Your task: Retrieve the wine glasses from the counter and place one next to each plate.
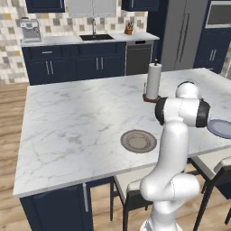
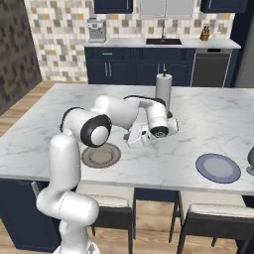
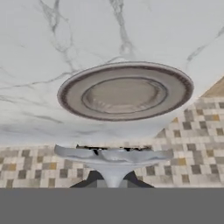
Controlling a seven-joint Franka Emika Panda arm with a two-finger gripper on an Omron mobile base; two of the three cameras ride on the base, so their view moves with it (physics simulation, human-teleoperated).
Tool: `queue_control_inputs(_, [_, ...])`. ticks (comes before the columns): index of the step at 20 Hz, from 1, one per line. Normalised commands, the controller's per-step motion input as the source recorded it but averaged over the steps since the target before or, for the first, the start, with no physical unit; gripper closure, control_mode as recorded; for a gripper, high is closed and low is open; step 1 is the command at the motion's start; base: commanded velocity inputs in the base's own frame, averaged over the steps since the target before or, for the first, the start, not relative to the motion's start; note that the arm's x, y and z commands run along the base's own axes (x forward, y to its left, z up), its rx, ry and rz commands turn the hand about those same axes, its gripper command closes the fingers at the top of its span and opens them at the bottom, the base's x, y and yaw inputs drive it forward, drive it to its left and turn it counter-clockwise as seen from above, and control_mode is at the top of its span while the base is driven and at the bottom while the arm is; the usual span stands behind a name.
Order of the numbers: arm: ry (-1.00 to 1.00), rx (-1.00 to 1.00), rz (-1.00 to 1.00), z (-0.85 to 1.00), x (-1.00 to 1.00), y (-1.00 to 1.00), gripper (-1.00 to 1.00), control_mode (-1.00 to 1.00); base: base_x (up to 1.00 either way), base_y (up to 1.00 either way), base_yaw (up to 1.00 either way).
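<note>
My gripper [image 3: 113,181] is shut on the thin stem of a smoky-grey wine glass [image 3: 113,155], whose round foot spreads just beyond the fingertips. Past the foot lies the brownish plate [image 3: 124,94] on the marble island. From the right base, the hand [image 2: 133,137] hovers low over the island, just right of the brownish plate [image 2: 100,155]. The bluish plate [image 2: 217,167] lies further right, and a second wine glass [image 2: 251,159] stands upright beside it at the frame's edge. The arm hides the hand in the left base view, where both plates [image 1: 138,140] [image 1: 221,128] show. The counter is in view.
A paper towel roll [image 2: 163,89] stands upright on the island [image 2: 59,124] behind the hand. Chairs [image 2: 111,203] are tucked under the island's near edge. A far wall run of navy cabinets carries a sink [image 1: 95,37] and a coffee machine [image 1: 30,29].
</note>
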Motion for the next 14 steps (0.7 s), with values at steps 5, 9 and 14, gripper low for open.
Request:
queue_control_inputs(5, [-0.01,-0.04,-0.11,-0.32,0.04,0.23,1.00,-1.00,0.00,0.00,0.00])
queue_control_inputs(9, [-0.18,0.00,-0.06,-0.28,0.01,0.02,1.00,-1.00,0.00,0.00,0.00])
queue_control_inputs(14, [-0.16,-0.03,-0.01,-0.28,0.07,0.00,1.00,-1.00,0.00,0.00,0.00])
